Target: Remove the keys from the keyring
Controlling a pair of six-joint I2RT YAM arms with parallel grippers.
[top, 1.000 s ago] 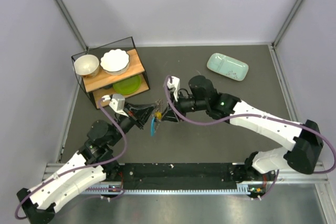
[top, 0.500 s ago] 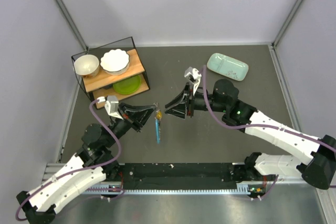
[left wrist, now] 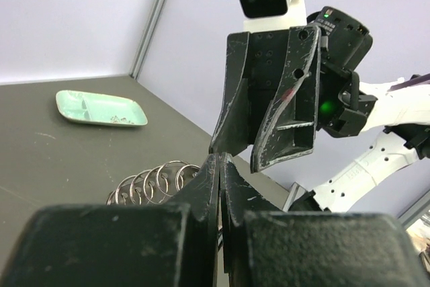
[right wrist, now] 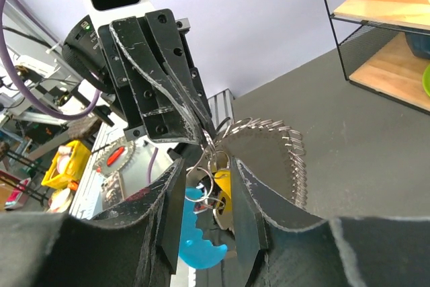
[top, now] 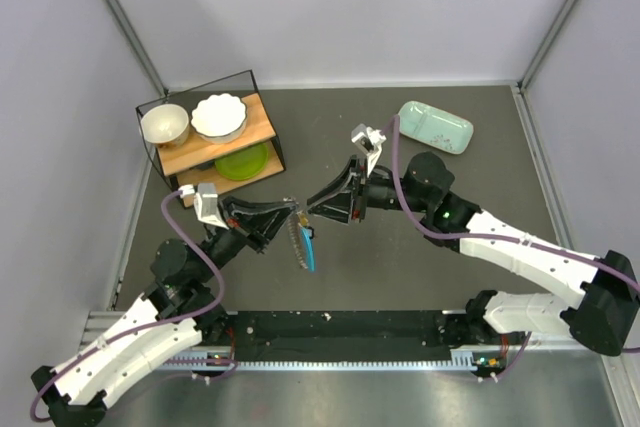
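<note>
At the low centre of its own wrist view, the left gripper (left wrist: 220,169) is pinching the coiled keyring (left wrist: 158,181), jaws pressed together. The right gripper (right wrist: 208,186) is just short of the keys (right wrist: 216,191), jaws narrowly parted; it is not gripping them. The blue-covered key (right wrist: 201,236) is dangling lowest. The best course is probably anchoring left while sliding one key along the coil.

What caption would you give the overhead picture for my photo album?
Left pincer grips the coiled keyring, blue key dangling, with the right pincer tip to tip.
</note>
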